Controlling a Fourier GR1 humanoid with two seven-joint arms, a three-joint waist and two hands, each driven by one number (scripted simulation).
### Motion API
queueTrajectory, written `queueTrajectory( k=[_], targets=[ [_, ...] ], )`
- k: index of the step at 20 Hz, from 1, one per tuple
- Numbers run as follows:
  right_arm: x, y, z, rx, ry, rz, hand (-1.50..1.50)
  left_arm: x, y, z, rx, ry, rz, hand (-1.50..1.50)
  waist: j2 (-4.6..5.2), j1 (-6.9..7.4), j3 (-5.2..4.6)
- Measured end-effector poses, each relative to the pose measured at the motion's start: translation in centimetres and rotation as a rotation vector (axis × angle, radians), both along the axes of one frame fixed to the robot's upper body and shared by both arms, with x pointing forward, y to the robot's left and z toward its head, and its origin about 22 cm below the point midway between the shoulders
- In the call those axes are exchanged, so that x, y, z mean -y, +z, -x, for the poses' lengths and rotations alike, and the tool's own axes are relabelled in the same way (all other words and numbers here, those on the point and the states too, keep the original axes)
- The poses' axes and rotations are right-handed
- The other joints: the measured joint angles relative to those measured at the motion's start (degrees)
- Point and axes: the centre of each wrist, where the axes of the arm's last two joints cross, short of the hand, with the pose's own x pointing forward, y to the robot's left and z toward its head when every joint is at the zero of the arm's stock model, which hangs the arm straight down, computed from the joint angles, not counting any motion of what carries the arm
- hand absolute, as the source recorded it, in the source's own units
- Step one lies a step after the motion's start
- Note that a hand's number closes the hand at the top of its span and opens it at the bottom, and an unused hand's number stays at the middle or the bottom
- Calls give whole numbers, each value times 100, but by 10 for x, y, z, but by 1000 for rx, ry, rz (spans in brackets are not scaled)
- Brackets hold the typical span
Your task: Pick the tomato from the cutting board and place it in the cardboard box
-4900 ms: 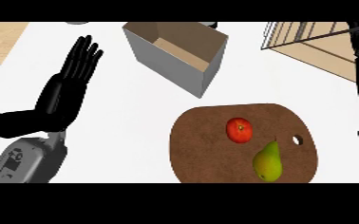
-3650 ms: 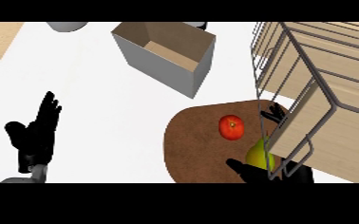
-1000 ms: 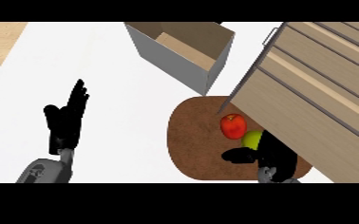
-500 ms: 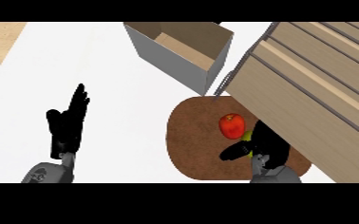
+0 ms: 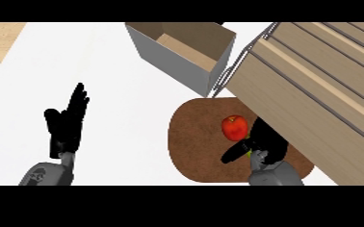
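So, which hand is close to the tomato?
The right hand, over the cutting board beside the tomato; the left hand rests open, far off at the left.

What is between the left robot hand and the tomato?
Head view: just bare counter, then brown board, between the left robot hand and the tomato.

Red, glossy tomato (image 5: 235, 126), stem end up, on the round brown cutting board (image 5: 195, 144), slightly toward 12 o'clock from its middle. At the board's 12 o'clock, just beside its rim: open-topped cardboard box (image 5: 167, 60), grey outside, tan inside, upright.
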Motion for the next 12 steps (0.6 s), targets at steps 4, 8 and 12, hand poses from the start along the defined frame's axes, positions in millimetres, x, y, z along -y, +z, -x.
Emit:
queueTrajectory(
  k=[4,8,12],
  targets=[
    [-1,-3,-4,1,10,-2,-150,0,-1,-2,-1,1,-2,0,-13,4,-11],
    [-2,-6,-5,1,14,-3,150,-1,0,1,-1,3,-7,0,-20,11,-18],
    [-2,-10,-8,20,39,27,150,-2,1,-1,0,8,-7,0,-51,-12,-55]
  ],
)
